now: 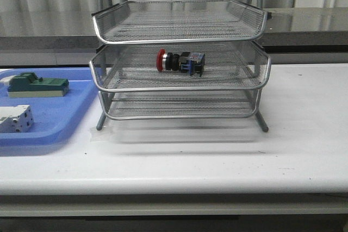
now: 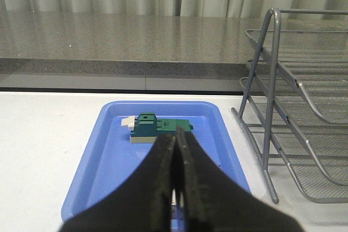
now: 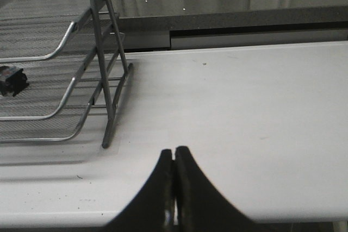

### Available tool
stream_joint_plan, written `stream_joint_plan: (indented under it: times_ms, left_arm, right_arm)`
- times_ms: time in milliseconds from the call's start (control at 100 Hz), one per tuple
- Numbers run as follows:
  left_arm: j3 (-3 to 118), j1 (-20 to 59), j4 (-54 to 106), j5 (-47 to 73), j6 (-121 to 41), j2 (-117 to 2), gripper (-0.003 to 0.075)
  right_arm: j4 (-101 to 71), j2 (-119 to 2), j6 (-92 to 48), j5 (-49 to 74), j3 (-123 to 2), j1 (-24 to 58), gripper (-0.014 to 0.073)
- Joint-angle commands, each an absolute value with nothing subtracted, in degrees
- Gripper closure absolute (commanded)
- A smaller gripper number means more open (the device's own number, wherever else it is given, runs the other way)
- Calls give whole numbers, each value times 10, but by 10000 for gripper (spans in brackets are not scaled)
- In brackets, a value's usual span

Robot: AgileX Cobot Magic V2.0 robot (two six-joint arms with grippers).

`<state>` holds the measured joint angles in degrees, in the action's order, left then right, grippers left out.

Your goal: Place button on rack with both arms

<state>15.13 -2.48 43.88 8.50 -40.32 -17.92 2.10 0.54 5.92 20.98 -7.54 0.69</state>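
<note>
Front view gave you the button [image 1: 180, 62] lying on its side on the middle tier of the rack [image 1: 179, 88]. Your left gripper [image 2: 175, 188] hung over the blue tray [image 2: 109, 161], jaws pressed together, empty; your right gripper [image 3: 174, 199] likewise over the white surface [image 3: 244, 107].

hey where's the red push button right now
In the front view the button lies on its side on the middle tier of the rack, near the tier's centre, red cap pointing toward the blue tray on the robot's left.
</note>
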Motion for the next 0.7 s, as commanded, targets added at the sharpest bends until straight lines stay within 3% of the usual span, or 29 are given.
stream_joint_plan:
  times_ms: [0, 360, 690]
  left_arm:
    - [167, -25, 448, 54, -400, -182, 740]
    - [167, -25, 448, 54, -400, -182, 740]
    - [167, -25, 448, 54, -400, -182, 740]
  right_arm:
    - [21, 18, 53, 147, -75, 2, 654]
    - [21, 18, 54, 36, 6, 2, 654]
    - [21, 18, 54, 33, 8, 2, 654]
